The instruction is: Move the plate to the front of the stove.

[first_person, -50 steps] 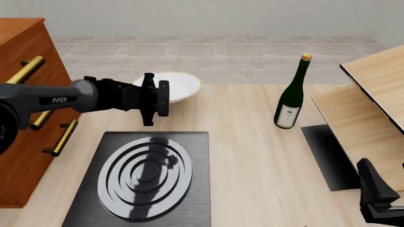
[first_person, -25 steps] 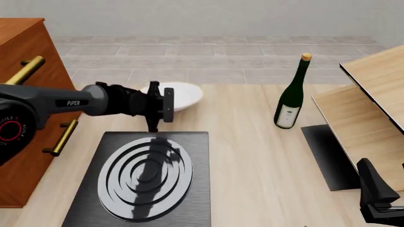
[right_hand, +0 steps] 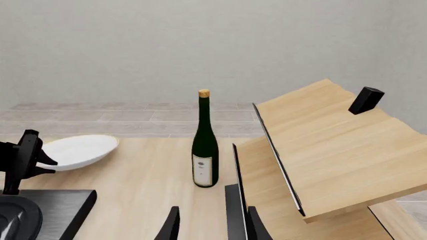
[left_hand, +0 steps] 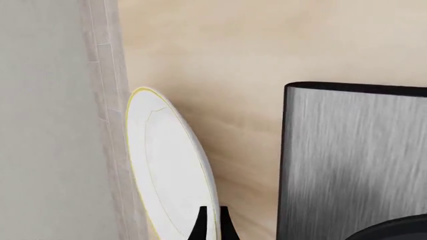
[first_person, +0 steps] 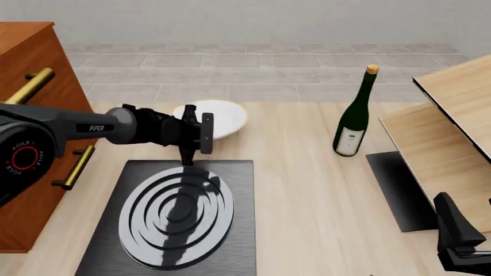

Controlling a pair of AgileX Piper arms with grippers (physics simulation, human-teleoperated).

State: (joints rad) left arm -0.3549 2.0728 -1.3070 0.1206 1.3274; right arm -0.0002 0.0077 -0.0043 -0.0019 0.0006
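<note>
Since the picture 1 second ago, my left arm has slid rightward and a little nearer across the table, so my left gripper (first_person: 208, 133) now sits at the near left edge of the plate (first_person: 222, 118), just beyond the far edge of the stove (first_person: 172, 215). From the front view I cannot tell whether its fingers are parted or closed, since they are seen end-on. In the left wrist view only 2 dark fingertips (left_hand: 200, 226) show, close together against the plate's (left_hand: 170, 170) rim, with a thin gap between them; they pinch the rim.

With the stove as the dial's centre in the front view, the plate is at about 12 o'clock, held tilted above the wooden table (first_person: 307, 190) near its far edge. A green wine bottle (first_person: 355, 115) stands upright at roughly 2 o'clock, well apart from the plate.

My right gripper (right_hand: 203, 225) rests low at the table's near right corner, its fingers parted and holding nothing, beside a tilted wooden rack (first_person: 452, 126). A wooden drawer cabinet (first_person: 31, 115) with brass handles stands at 9 o'clock.
</note>
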